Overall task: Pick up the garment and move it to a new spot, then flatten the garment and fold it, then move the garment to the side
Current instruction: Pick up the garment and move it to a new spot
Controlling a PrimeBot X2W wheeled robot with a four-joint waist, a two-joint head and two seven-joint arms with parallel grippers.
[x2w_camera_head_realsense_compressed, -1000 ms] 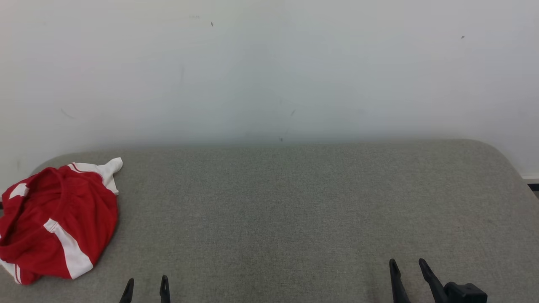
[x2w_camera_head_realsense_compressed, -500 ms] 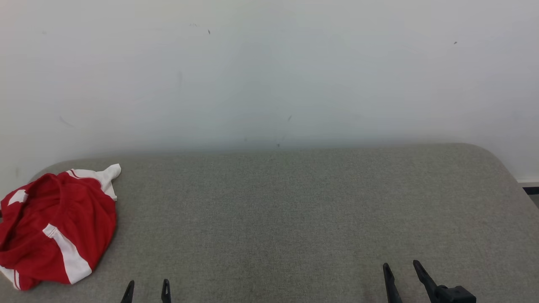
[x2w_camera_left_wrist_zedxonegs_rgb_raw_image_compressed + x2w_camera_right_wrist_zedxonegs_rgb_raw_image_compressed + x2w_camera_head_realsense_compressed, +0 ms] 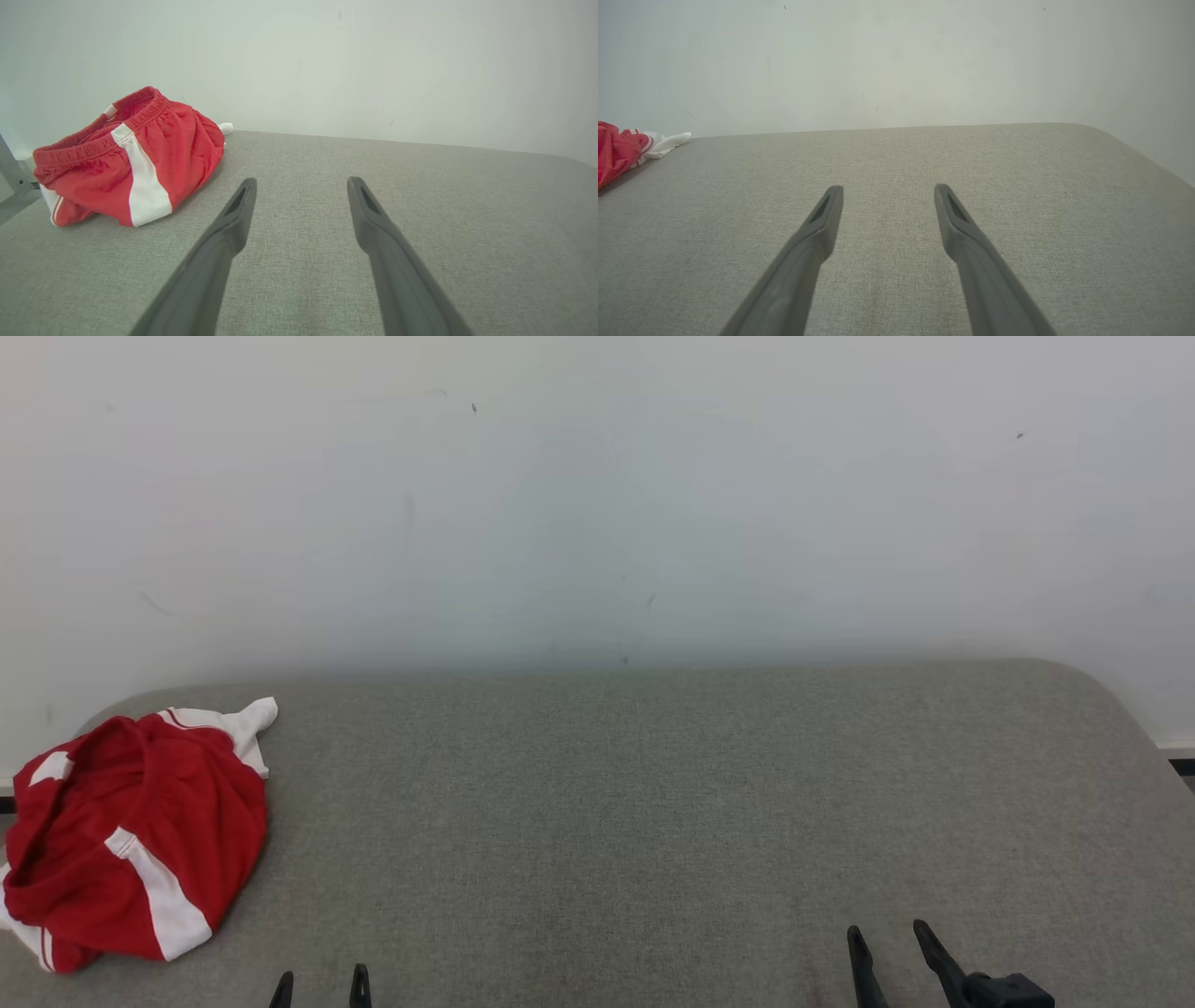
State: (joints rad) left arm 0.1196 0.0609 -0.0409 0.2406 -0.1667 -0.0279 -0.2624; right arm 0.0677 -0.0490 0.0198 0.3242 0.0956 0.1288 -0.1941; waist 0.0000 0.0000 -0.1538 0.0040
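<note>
The garment is a pair of red shorts with white side stripes, crumpled in a heap at the far left of the grey fabric table. In the left wrist view the garment lies ahead and to the left of my fingers. My left gripper stands open near the table's front edge, to the right of the heap and apart from it; its open jaws hold nothing. My right gripper is open at the lower right, empty, far from the garment.
A plain white wall rises right behind the table. The table's rounded right corner and its left edge beside the garment bound the surface. Grey fabric stretches between the two grippers.
The head camera has shifted slightly, so the whole scene sits a little lower in view. The garment lies as before, and both grippers stay open low in the picture.
</note>
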